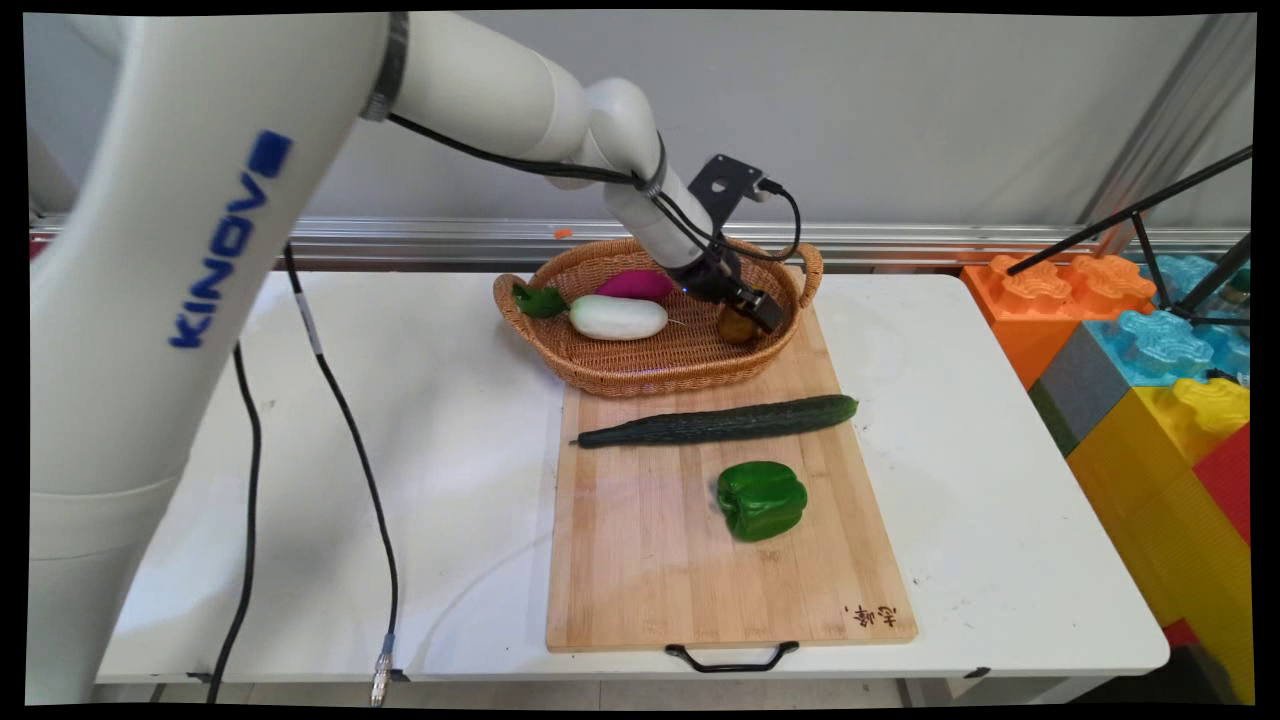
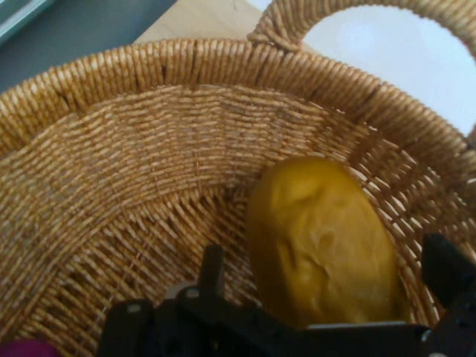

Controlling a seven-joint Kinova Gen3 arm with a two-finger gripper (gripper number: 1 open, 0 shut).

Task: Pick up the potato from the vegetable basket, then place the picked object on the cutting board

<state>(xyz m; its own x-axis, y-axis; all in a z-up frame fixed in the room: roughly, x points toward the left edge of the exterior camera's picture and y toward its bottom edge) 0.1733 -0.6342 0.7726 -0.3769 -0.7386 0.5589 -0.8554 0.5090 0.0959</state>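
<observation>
lowest in the frame, on the white worktop [image 1: 1000,520], a wooden cutting board [image 1: 640,560] with a black handle [image 1: 732,660] at its near edge and small writing in its lower right corner. on the board, right of centre, a green bell pepper [image 1: 761,499]. just above it in the frame, a long dark cucumber [image 1: 718,421] lying crosswise, tilted slightly up to the right. at the left edge of the worktop, black cables [image 1: 350,440] hanging down.

further up, near the centre of the frame, an oval wicker basket [image 1: 640,370] with a handle at each end, its near side resting on the far end of the board. inside, toward the left, a white radish [image 1: 617,317] with green leaves, and touching it behind, a purple vegetable [image 1: 636,285]. toward the right end of the basket, a yellowish-brown potato [image 1: 737,325] [image 2: 320,238] lying against the woven wall.

down inside the basket's right end, the black jaws [image 1: 752,308] [image 2: 327,294] spread wide, one finger [image 2: 212,271] left of the potato and the other [image 2: 446,271] right of it in the hand view, neither clearly touching it.

at the far right of the frame, beside the worktop, big orange, blue, yellow, grey and red toy blocks [image 1: 1150,350]. behind everything, a grey wall [image 1: 900,110] with a metal rail along its foot.
</observation>
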